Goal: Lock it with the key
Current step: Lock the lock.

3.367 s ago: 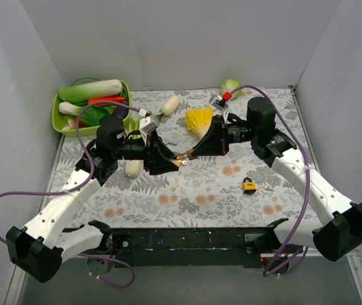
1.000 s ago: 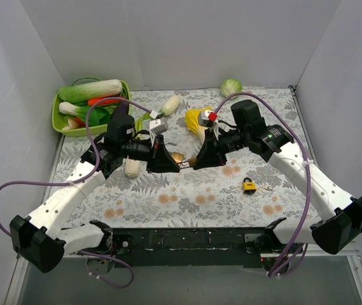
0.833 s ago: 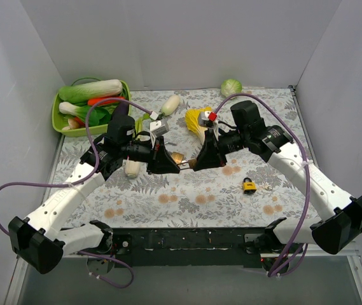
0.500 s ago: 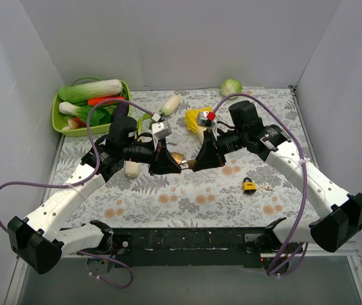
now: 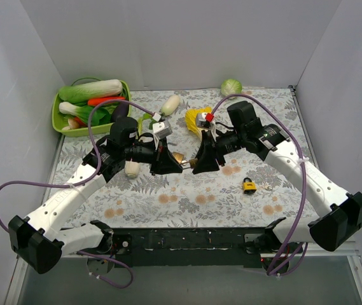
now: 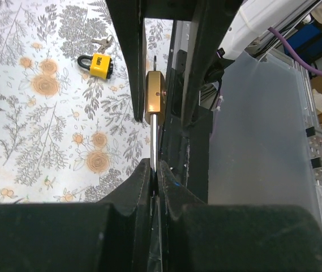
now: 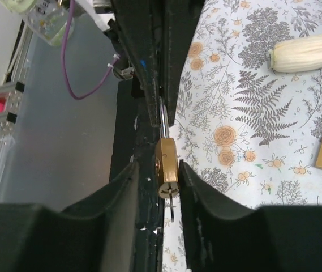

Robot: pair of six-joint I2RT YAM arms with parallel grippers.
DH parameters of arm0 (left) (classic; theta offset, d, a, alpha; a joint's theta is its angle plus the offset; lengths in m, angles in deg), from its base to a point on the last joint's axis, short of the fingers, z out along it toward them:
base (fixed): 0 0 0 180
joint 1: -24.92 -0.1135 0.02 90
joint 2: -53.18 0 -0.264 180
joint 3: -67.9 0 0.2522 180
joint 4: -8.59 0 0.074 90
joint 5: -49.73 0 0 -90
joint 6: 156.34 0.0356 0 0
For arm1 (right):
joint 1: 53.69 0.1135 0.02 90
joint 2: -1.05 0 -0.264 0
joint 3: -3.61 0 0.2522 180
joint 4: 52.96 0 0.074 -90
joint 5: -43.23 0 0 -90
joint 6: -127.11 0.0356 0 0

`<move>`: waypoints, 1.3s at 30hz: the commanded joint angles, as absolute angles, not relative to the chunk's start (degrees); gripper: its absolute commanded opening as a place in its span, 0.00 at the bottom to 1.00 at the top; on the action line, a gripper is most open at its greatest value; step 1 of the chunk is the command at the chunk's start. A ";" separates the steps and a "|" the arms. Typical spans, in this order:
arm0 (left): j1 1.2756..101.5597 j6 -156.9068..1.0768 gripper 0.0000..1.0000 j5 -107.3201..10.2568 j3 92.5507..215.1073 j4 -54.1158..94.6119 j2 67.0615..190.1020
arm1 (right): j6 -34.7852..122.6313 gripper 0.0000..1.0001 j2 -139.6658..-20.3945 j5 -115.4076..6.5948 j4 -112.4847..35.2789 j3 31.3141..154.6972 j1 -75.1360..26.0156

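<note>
A brass padlock (image 5: 182, 164) hangs in the air between my two grippers, above the middle of the table. My left gripper (image 6: 154, 168) is shut on its silver shackle (image 6: 154, 139), with the brass body (image 6: 154, 96) pointing away from it. A key (image 7: 172, 207) sticks out of the keyhole at the body's end (image 7: 167, 164). My right gripper (image 7: 158, 165) stands open around the body and the key. One finger lies close against the brass and the other is a little apart. In the top view the left gripper (image 5: 170, 163) and the right gripper (image 5: 200, 163) face each other.
A yellow padlock (image 5: 249, 185) with keys lies on the floral cloth to the right. A green basket (image 5: 58, 121) of vegetables stands at the back left. A white radish (image 5: 170, 103), a yellow vegetable (image 5: 196, 119), a pale corn cob (image 5: 132, 168) and a cabbage (image 5: 231, 86) lie behind.
My right gripper's jaws have spread apart around the key and lock. Both arms have drifted slightly down with the padlock. The left gripper has closed on the shackle.
</note>
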State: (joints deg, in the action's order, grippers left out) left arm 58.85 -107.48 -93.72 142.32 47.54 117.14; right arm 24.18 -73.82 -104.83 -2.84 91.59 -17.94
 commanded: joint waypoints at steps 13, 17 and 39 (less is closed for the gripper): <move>57.61 -95.60 0.00 -98.45 141.86 51.18 115.93 | 7.49 0.47 -75.06 -101.61 16.88 101.75 -21.61; 57.53 -95.60 0.00 -98.63 142.22 51.27 116.54 | 8.54 0.46 -75.50 -101.87 15.91 101.75 -21.61; 57.61 -95.16 0.00 -96.52 141.34 51.88 116.90 | 10.04 0.01 -77.53 -99.86 15.11 98.85 -17.91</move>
